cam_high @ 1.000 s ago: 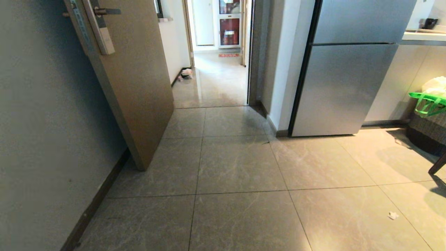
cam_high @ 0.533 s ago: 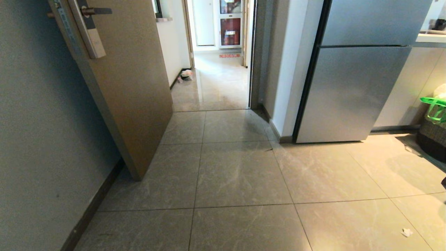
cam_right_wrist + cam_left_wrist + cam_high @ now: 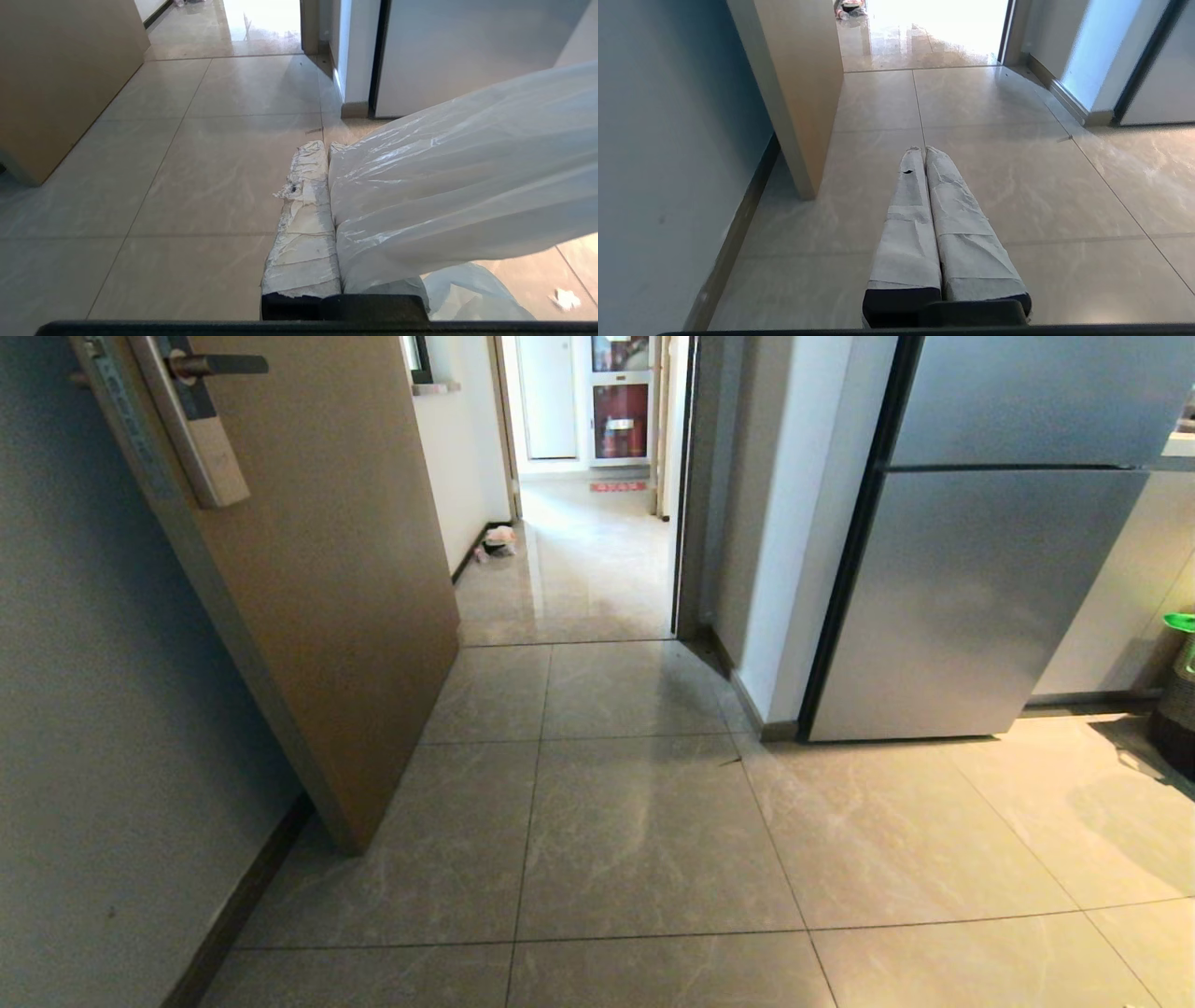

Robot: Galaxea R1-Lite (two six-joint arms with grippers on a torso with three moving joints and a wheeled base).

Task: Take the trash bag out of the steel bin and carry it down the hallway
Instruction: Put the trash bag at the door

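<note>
Clamping the trash bag (image 3: 448, 186) between right gripper (image 3: 327, 149) fingers, draping beside them; pressing left gripper (image 3: 924, 150) fingers together, holding nothing.

Grey-beige tiled floor (image 3: 644, 821); small bagged litter (image 3: 499, 539) on hallway (image 3: 583, 569) tiles by wall.

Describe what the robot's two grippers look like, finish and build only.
Left gripper: two long, flat fingers tapering to rounded tips, wrapped in creased white tape with one small dark tear, on a black base. Right gripper: the same build, but its white wrapping is more frayed and dirty. No cables or markings show.
</note>
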